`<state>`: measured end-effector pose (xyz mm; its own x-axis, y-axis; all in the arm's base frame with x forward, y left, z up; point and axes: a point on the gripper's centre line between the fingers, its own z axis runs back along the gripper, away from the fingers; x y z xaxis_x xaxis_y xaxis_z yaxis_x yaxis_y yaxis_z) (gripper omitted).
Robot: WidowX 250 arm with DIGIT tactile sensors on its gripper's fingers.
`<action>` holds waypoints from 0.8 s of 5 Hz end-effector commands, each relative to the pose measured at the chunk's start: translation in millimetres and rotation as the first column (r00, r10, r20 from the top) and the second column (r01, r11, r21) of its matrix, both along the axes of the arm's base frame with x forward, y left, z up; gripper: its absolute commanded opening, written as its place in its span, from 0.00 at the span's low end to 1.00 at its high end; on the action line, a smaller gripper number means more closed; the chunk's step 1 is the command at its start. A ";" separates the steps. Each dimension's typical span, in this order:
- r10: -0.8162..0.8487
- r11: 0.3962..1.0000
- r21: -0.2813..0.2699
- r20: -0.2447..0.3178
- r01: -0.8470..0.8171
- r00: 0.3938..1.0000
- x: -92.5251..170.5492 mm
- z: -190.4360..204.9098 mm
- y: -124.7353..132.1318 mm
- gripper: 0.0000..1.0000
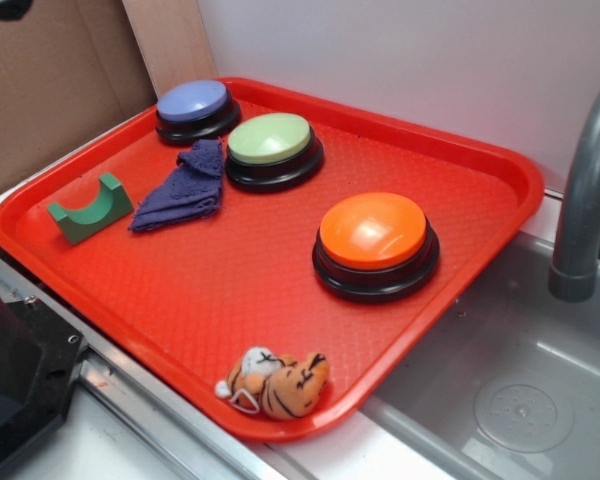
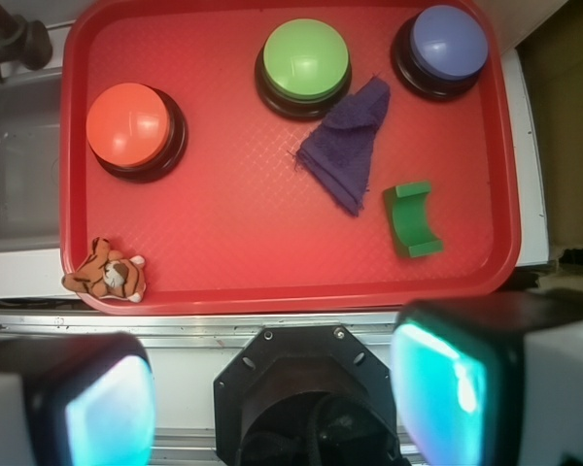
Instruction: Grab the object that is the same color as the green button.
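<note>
my claw [image 2: 272, 403] spread wide, empty, hanging short of tray edge | toy tiger [image 2: 105, 275] on near rim of red tray [image 2: 233, 252] | green block [image 2: 413, 219] just right of purple cloth [image 2: 347, 144], apart | green btn [image 2: 306, 60] far, betw orange btn [image 2: 129, 124] & blue btn [image 2: 449, 42]

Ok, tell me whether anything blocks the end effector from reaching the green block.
Nothing visible does. The green block lies alone on the red tray, near the edge closest to the end effector. The purple cloth sits beside it, apart, toward the green button, not in the approach path.
</note>
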<state>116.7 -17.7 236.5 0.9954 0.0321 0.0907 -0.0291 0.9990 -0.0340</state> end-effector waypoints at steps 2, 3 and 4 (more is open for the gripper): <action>0.025 0.999 -0.023 -0.009 -0.025 1.000 9.8 -25.6 21.9 1.00; 0.052 0.999 -0.002 0.028 -0.052 0.998 29.2 -62.8 57.7 1.00; 0.030 0.999 0.023 0.079 -0.032 0.996 40.4 -88.4 82.4 1.00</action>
